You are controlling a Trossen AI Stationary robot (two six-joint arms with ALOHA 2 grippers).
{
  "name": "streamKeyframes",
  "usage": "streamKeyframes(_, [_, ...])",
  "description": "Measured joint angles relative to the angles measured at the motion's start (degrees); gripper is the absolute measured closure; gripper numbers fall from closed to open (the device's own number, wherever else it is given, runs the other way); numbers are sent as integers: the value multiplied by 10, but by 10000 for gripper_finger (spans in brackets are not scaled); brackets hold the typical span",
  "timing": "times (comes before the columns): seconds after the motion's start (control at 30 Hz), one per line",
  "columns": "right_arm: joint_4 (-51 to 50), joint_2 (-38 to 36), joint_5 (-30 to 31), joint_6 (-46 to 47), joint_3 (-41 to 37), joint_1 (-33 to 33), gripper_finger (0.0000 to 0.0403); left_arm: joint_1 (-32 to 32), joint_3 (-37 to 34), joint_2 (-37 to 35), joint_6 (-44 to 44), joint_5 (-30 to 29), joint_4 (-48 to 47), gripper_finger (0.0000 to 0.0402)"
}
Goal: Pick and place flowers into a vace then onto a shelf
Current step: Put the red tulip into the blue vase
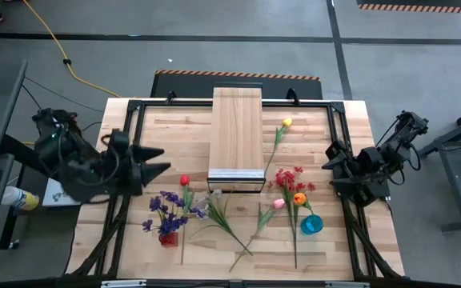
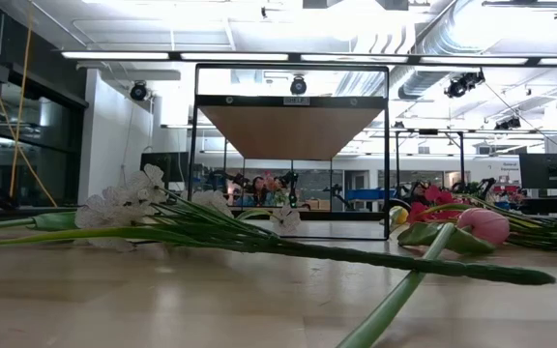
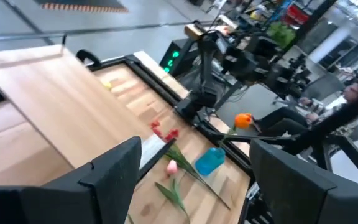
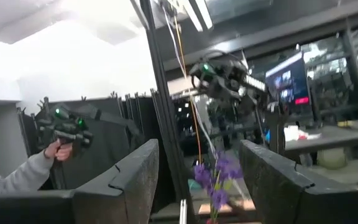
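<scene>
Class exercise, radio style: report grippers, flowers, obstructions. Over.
Left gripper open, empty, left of the shelf. Right gripper open, empty, at the right edge. Flowers on the table; purple spray already in red vase. Nothing blocking.

Shelf [image 1: 236, 132] ran down the table [image 1: 350, 132] middle from the far edge, blocking straight crossing there. Bare wood on both sides of it: left far half fully open, right far half open except one yellow tulip [image 1: 285, 124] just beside the shelf. Near half was crowded: purple spray [image 1: 165, 212], red tulip [image 1: 185, 181], white spray [image 1: 206, 204], pink tulip [image 1: 278, 203], red spray [image 1: 290, 178], orange tulip [image 1: 299, 198], blue vase [image 1: 311, 224]. Stems crisscrossed toward the near edge; little clear passage between them.
</scene>
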Motion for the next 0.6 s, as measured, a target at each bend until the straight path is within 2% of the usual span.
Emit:
streamKeyframes(0.2, [86, 0, 0, -66, 0, 0, 197, 94, 0, 0, -12, 60, -18, 71])
streamKeyframes(0.47, [171, -1, 1, -145, 0, 0, 195, 225, -18, 6, -143, 207, -160, 71])
streamKeyframes(0.6, [192, -1, 5, -157, 0, 0, 191, 267, -55, 5, -181, 253, -187, 71])
